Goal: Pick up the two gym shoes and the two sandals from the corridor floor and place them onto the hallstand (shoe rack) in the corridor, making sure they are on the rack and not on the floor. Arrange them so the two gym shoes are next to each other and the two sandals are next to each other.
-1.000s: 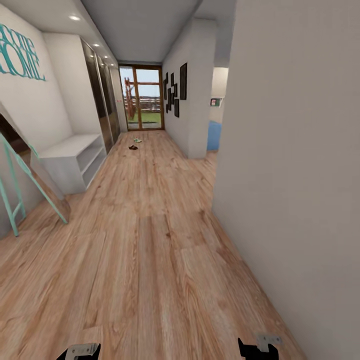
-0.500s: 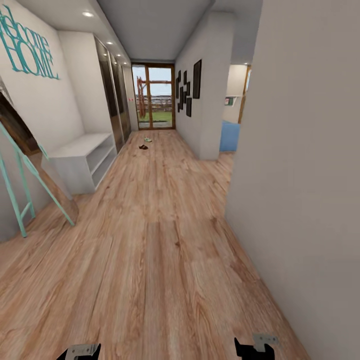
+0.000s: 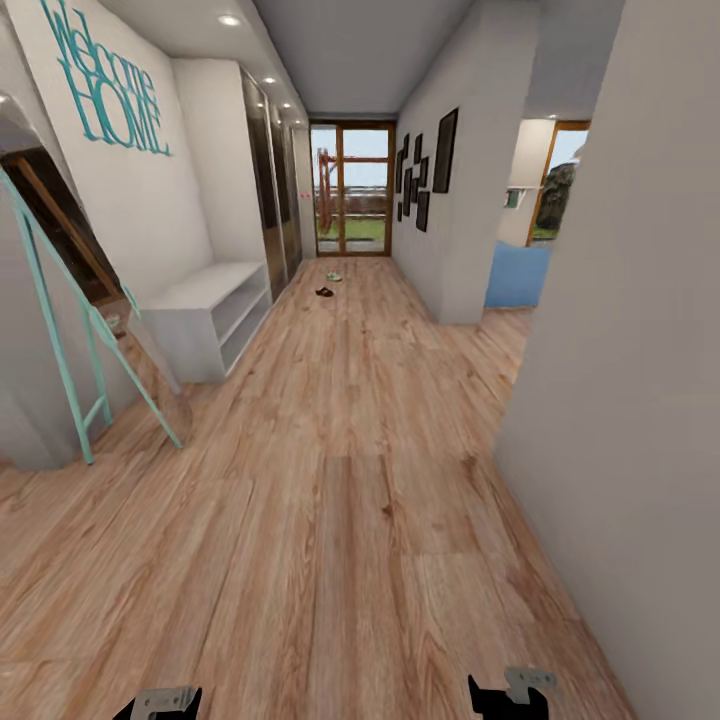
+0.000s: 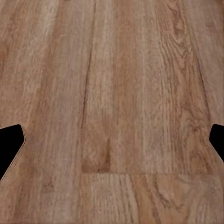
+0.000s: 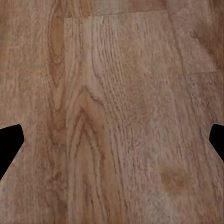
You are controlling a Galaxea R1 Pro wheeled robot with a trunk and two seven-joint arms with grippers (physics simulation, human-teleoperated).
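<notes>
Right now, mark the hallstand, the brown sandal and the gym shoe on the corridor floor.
hallstand (image 3: 205, 288): head view, on its flat bench top.
brown sandal (image 3: 325, 292): head view, on the middle of the small dark shape.
gym shoe (image 3: 333, 277): head view, on the pale green-white shape beyond the sandal.

Far down the corridor floor (image 3: 340, 480), a gym shoe (image 3: 333, 277) and a sandal (image 3: 325, 292) appear as small blobs; count, orientation and detail cannot be resolved. The hallstand (image 3: 205, 300) is seen obliquely, and its low shelves' contents are indistinct. The left end effector (image 3: 158, 703) and right end effector (image 3: 512, 693) are cut off by the head view's bottom edge. In each wrist view, only dark fingertips (image 4: 10, 144) (image 5: 9, 142) enter from the edges, widely separated.
</notes>
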